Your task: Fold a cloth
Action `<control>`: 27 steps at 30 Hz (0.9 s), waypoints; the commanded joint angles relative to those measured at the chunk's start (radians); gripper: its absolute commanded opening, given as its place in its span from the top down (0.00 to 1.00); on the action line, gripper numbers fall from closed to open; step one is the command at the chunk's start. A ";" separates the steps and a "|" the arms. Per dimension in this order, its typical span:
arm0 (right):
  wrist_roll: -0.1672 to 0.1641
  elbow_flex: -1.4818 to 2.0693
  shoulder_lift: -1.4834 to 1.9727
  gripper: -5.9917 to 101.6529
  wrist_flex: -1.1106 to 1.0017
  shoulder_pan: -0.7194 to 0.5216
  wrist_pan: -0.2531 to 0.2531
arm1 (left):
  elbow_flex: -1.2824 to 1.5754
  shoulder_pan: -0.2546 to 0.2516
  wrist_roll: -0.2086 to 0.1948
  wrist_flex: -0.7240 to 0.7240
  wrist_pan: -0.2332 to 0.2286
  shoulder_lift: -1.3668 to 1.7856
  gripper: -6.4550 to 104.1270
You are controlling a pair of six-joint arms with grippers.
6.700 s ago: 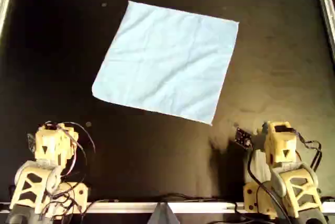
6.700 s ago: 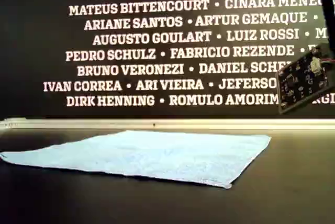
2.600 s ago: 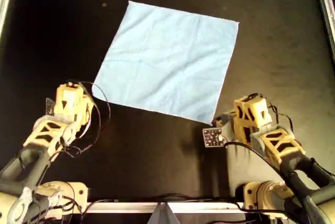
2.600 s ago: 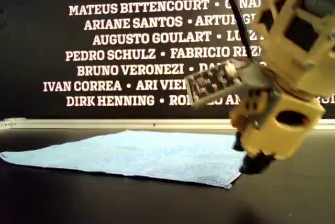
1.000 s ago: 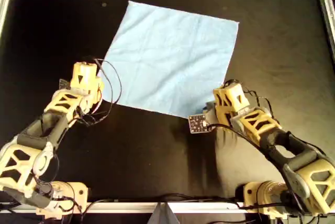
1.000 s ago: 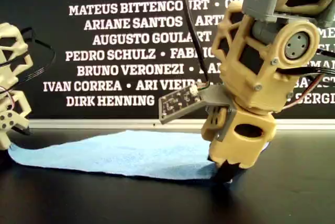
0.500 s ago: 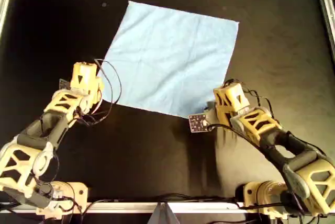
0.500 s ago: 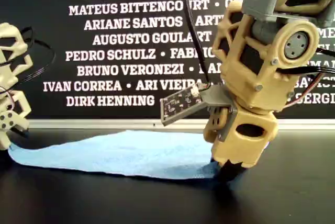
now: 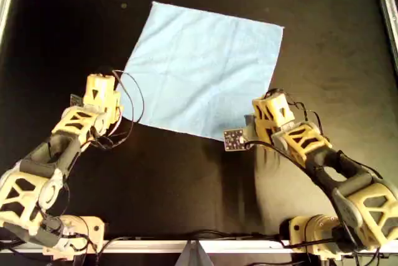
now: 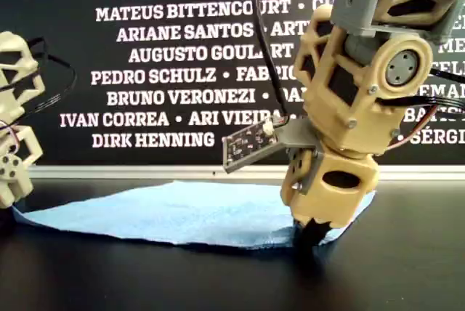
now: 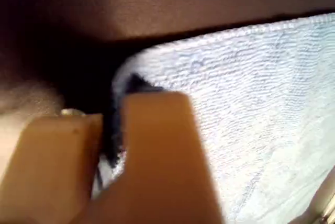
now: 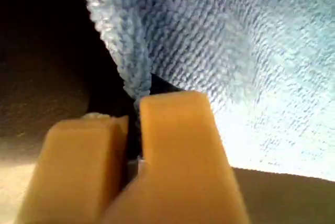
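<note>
Cloth [image 9: 202,70], light blue with a fine terry weave and faint creases, lies spread as a tilted square on the black tabletop [image 9: 56,42]. Behind it in the exterior view, a black wall [image 10: 145,57] carries white names: "GUILHERME JURASZEK", "MATEUS BITTENCOURT", "ARIANE SANTOS", "AUGUSTO GOULART", "PEDRO SCHULZ", "BRUNO VERONEZI", "IVAN CORREA", "ARI VIEIRA", "DIRK HENNING". The left pincer [image 11: 112,145] pinches the corner at the overhead view's left; the right pincer [image 12: 133,130] pinches the near corner, lifting its edge slightly.
</note>
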 commanded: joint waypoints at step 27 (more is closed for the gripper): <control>-0.026 0.227 0.357 0.96 -0.008 -0.072 0.018 | 0.420 -0.149 0.000 0.018 0.006 0.529 0.95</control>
